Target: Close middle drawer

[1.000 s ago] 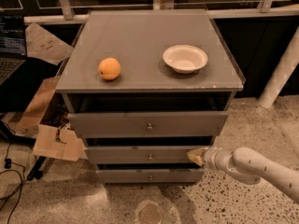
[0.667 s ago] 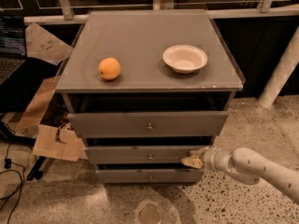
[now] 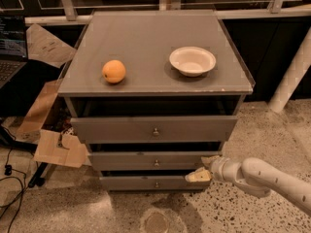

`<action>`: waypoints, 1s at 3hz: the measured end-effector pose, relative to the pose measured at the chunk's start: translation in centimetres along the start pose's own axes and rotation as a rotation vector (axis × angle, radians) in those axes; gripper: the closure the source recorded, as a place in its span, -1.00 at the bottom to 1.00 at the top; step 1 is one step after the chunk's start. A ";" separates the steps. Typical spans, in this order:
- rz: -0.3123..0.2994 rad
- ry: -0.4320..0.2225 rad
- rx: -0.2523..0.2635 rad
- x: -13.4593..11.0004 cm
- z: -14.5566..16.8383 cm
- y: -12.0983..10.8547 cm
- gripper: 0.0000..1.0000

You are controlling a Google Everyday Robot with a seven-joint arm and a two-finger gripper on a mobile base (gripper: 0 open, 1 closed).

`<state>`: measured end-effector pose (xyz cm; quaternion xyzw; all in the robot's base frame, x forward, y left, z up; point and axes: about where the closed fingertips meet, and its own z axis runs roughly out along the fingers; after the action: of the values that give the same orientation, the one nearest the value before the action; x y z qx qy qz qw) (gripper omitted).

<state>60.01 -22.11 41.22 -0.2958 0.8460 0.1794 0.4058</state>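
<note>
The grey cabinet (image 3: 150,57) has three drawers. The middle drawer (image 3: 121,161) is the wide, shallow second front with a small round knob (image 3: 156,163). It stands out a little, with a dark gap above it. My gripper (image 3: 202,171) comes in from the lower right on a white arm (image 3: 262,177). It is at the right end of the middle drawer's front, low against its bottom edge and just above the lowest drawer (image 3: 131,183). The top drawer (image 3: 116,129) also stands out from the cabinet.
An orange (image 3: 114,71) and a white bowl (image 3: 192,60) sit on the cabinet top. Cardboard pieces (image 3: 58,149) and cables (image 3: 9,178) lie on the floor at the left. A white post (image 3: 291,76) stands at the right. The floor is speckled terrazzo.
My gripper has moved a little along the right end of the middle drawer's front. The drawers look unchanged.
</note>
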 end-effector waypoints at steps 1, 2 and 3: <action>0.000 0.000 0.000 0.3 -0.4 0.5 -1.00; 0.000 0.000 0.000 0.6 -0.7 0.7 -1.00; 0.000 0.000 0.000 1.1 -1.3 1.1 -1.00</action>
<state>58.03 -22.38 41.23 -0.2957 0.8460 0.1794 0.4058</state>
